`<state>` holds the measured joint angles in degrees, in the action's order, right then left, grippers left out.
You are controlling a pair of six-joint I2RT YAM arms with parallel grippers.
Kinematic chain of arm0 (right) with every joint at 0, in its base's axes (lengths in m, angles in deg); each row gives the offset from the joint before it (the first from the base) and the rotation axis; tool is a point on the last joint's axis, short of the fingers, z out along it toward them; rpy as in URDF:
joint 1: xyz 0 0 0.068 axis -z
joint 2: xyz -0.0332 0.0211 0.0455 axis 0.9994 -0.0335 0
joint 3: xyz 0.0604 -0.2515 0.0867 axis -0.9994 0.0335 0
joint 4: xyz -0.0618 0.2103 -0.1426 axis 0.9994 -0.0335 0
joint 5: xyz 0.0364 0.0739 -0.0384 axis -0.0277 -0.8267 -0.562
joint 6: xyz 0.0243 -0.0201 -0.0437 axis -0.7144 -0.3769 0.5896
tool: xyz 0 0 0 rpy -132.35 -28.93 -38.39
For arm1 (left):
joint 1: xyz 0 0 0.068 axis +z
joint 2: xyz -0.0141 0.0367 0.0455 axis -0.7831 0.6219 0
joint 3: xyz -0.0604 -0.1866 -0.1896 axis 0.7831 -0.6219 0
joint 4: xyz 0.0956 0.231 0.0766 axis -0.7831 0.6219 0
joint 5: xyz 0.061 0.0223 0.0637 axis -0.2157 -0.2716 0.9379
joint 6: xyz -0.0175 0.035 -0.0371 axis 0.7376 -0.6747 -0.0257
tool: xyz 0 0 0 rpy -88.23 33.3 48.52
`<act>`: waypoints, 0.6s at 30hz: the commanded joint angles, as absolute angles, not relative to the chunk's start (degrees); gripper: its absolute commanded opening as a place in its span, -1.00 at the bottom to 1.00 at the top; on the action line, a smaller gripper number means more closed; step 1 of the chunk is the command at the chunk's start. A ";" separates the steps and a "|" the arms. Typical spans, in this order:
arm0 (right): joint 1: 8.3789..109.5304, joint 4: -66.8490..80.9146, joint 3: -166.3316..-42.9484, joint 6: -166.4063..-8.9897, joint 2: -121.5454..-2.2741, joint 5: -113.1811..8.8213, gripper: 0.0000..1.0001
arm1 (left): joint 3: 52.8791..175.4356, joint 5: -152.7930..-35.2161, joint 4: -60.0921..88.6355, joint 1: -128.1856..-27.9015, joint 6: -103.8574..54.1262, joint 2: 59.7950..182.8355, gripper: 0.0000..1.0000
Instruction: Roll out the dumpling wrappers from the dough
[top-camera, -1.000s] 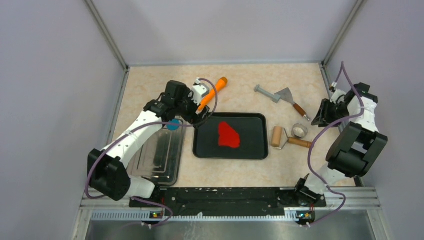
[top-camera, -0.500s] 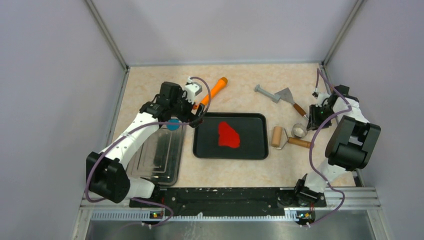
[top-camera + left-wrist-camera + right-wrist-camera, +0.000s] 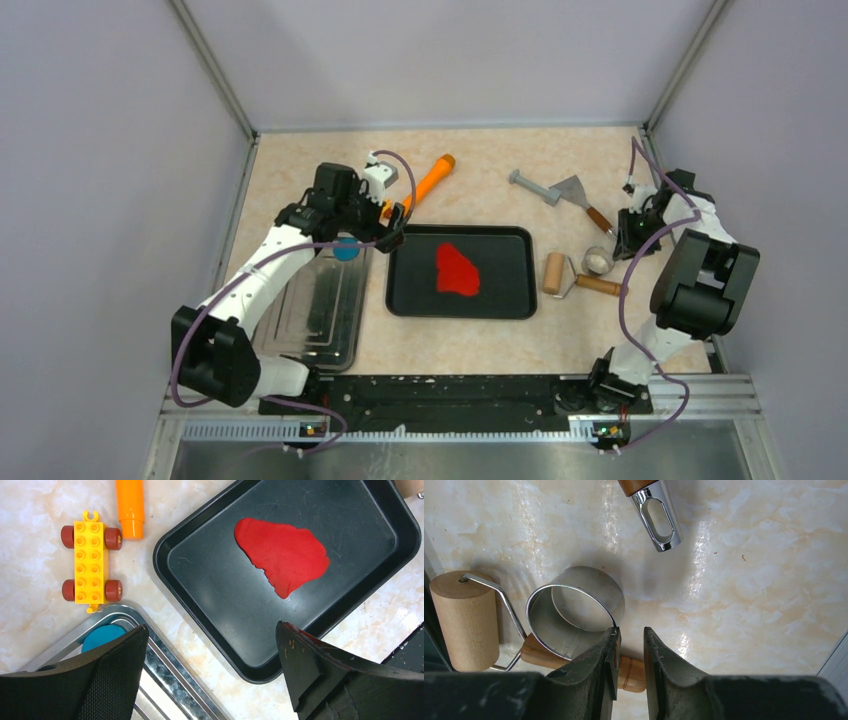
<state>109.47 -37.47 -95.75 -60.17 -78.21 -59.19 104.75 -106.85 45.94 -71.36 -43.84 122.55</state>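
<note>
Step, apparently: picking up cutter (image 3: 586, 600); right pincer (image 3: 630, 630) barely parted, empty, at its rim; left pincer (image 3: 211, 630) wide, empty; next: straddle rim, clamp.

The dough (image 3: 457, 269) lies in the tray (image 3: 410, 292), roller (image 3: 553, 273) to its right.

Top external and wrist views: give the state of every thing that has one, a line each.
dough: flattened into an irregular sheet, lying in the black tray.
black tray: right way up, holding only the dough.
blue disc: lying in the metal tray's corner.
ring cutter: open side up, by the roller.
left gripper: open, empty.
right gripper: jaws narrowly apart at the ring cutter's rim; grip unclear.
</note>
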 commanded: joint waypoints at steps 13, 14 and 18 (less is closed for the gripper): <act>107.82 -37.39 -96.77 -61.61 -79.34 -65.07 -0.44 | 103.33 -110.32 42.40 -70.40 -41.31 119.94 0.94; 107.83 -37.49 -97.02 -61.86 -79.53 -65.16 -0.43 | 103.19 -110.38 42.39 -70.31 -41.33 119.91 0.94; 107.81 -38.41 -98.00 -61.93 -79.45 -66.59 -0.44 | 102.90 -110.77 42.34 -70.18 -41.17 119.71 0.94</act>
<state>108.49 -37.93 -95.75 -61.46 -79.02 -63.59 103.48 -109.12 44.56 -70.66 -42.05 121.89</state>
